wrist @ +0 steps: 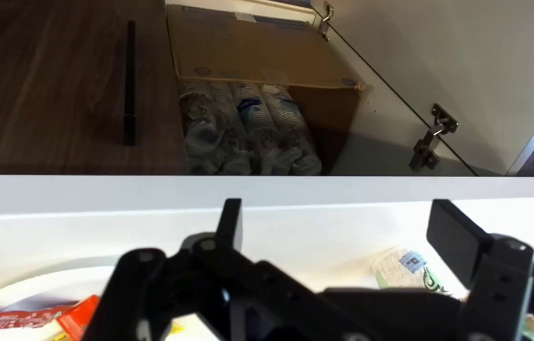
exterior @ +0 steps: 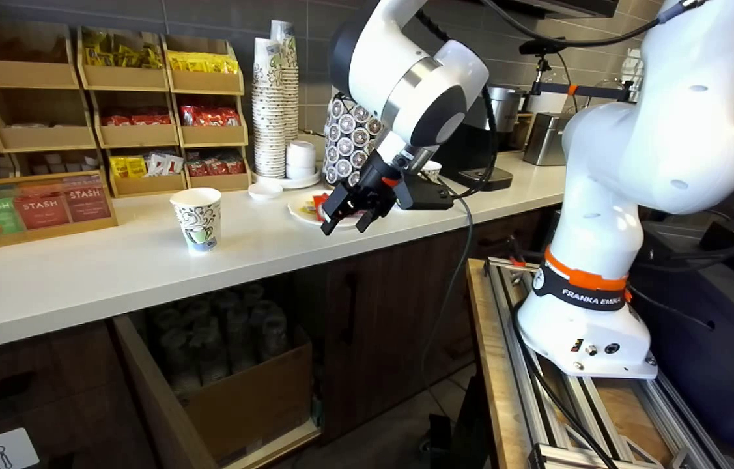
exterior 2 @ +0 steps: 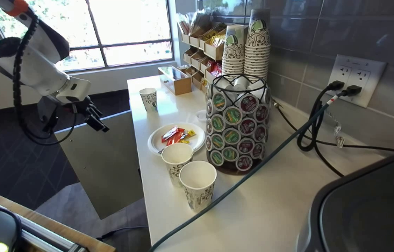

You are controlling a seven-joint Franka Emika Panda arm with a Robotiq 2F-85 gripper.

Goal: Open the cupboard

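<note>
The cupboard [exterior: 285,443] below the counter stands open. Its door [exterior 2: 106,168] is swung out wide, with the grey inner face showing; in the wrist view the door [wrist: 447,52] hangs on metal hinges at the right. Inside are a cardboard box [exterior: 256,400] and stacked cups in plastic sleeves [wrist: 252,128]; the box also shows in the wrist view [wrist: 257,47]. My gripper [exterior: 346,220] is open and empty. In an exterior view my gripper [exterior 2: 101,119] is in front of the counter, above the open door, apart from it. The wrist view shows wide-spread fingers [wrist: 338,218].
A dark closed door with a black handle [wrist: 129,85] adjoins the opening. On the white counter [exterior: 99,280] stand a paper cup [exterior: 198,221], a plate of packets [exterior 2: 153,140], a pod tower [exterior 2: 237,129] and snack racks [exterior: 34,73]. A cable [exterior: 458,273] hangs in front.
</note>
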